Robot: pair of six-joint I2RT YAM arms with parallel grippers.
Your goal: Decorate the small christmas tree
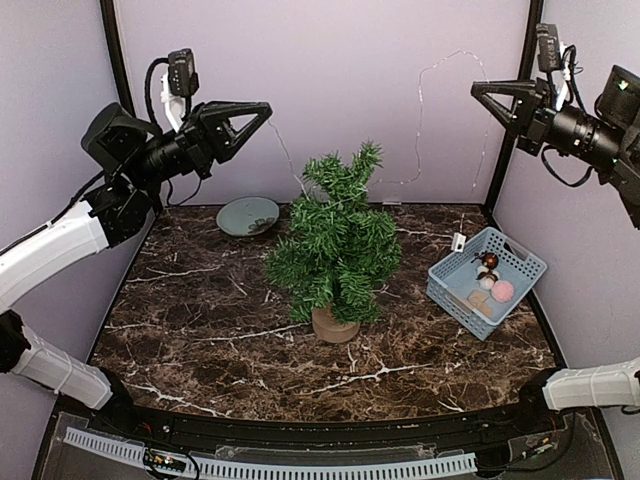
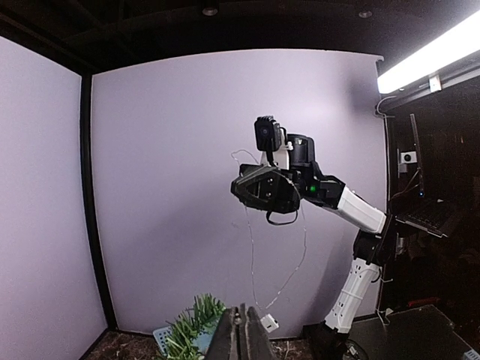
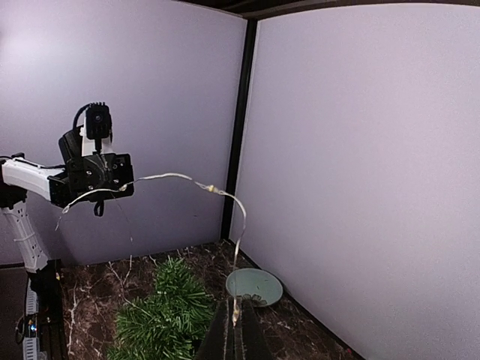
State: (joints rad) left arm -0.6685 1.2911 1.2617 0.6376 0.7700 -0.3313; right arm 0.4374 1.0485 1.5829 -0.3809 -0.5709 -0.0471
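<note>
The small christmas tree [image 1: 335, 245] stands mid-table on its wooden stump base [image 1: 335, 326]. Both arms are raised high above the table. A thin light-string wire [image 1: 419, 120] hangs between them, draping behind the tree. My left gripper [image 1: 267, 108] is shut on one stretch of it, seen pinched in the left wrist view [image 2: 241, 321]. My right gripper [image 1: 477, 90] is shut on another stretch [image 3: 235, 316]. The wire [image 3: 187, 180] arcs across toward the left gripper. Its small white box [image 2: 268, 322] dangles low, near the basket [image 1: 458, 241]. The tree top [image 3: 169, 315] lies below.
A blue basket [image 1: 455, 300] with round ornaments [image 1: 500, 290] sits at the right. A grey-green dish [image 1: 248, 215] lies at the back left, also in the right wrist view [image 3: 255, 286]. Lavender walls close the back and sides.
</note>
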